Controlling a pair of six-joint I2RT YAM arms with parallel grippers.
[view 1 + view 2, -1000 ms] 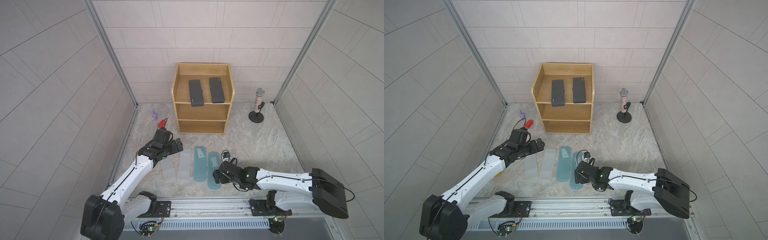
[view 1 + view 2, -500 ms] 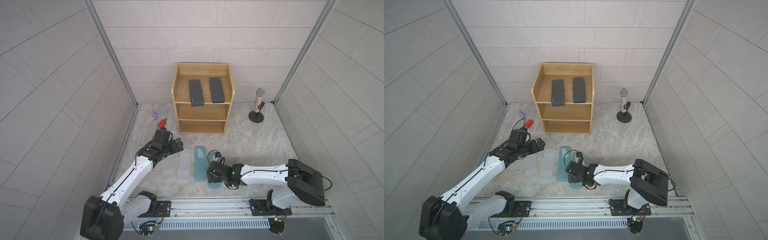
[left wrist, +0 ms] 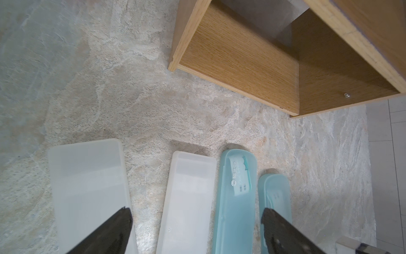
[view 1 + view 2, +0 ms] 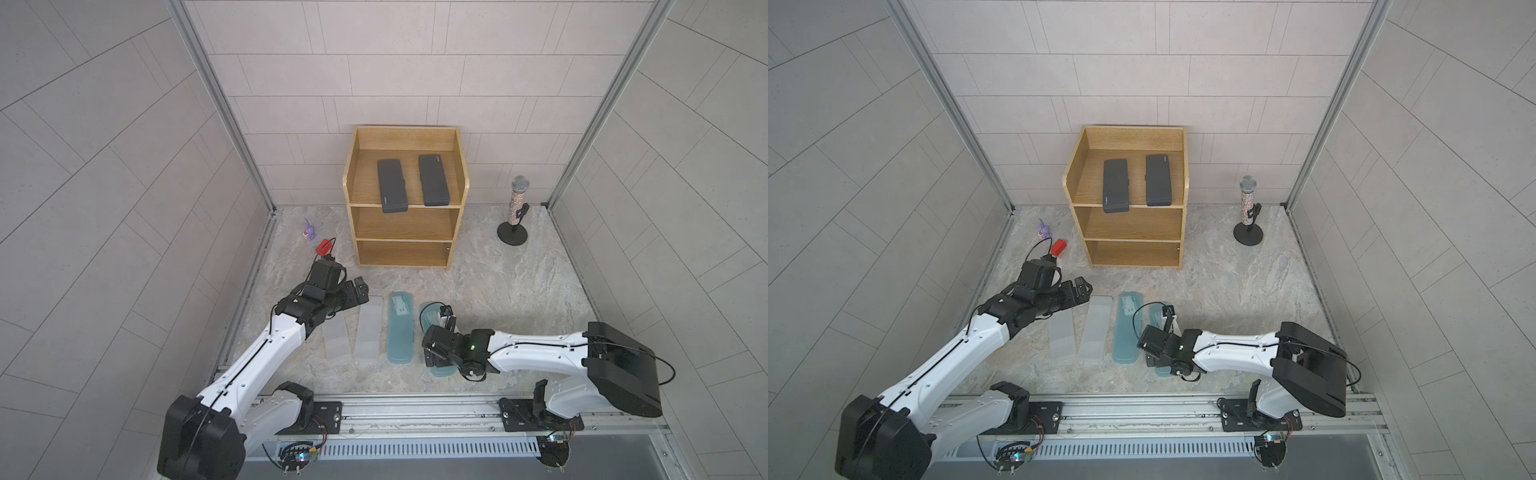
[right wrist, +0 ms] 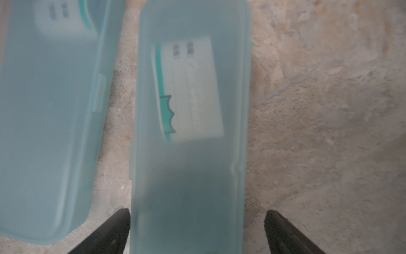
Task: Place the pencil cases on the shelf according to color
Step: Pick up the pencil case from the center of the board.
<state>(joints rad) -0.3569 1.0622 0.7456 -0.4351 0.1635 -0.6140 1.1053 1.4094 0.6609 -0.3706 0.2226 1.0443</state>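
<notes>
Pencil cases looked about one-third sorted. In a top view the two black cases (image 4: 391, 186) lay side by side on the top level of the shelf (image 4: 405, 222), one poking slightly past its front edge, while the middle and bottom levels stood bare. On the bench (image 4: 519, 299) in front of the shelf, four more lay in a close row without overlapping: two frosted cases (image 4: 369, 328), then two teal cases (image 4: 400, 328). The right gripper (image 4: 432, 357) hung over the teal case farthest from the frosted pair, at its end away from the shelf. The left gripper (image 4: 360, 289) hovered at the shelf-ward end of the frosted pair. A red block (image 4: 325, 247) sat near one side wall of the shelf and a microphone stand (image 4: 516, 208) well off the other. The bench between row and shelf was open.

In a top view the lower openings (image 4: 1133, 253) faced the row squarely, so I judged a low, flat entry feasible.

From the left wrist, the left gripper (image 3: 196, 220) gaped wide and held nothing, with the bottom level empty ahead.

From the right wrist, the right gripper (image 5: 197, 213) stood wide astride one teal case (image 5: 189, 154), not clamped. One fingertip was just beside its long edge and the other was apart from it. The narrow gap to the neighbouring teal case looked the tight spot.
</notes>
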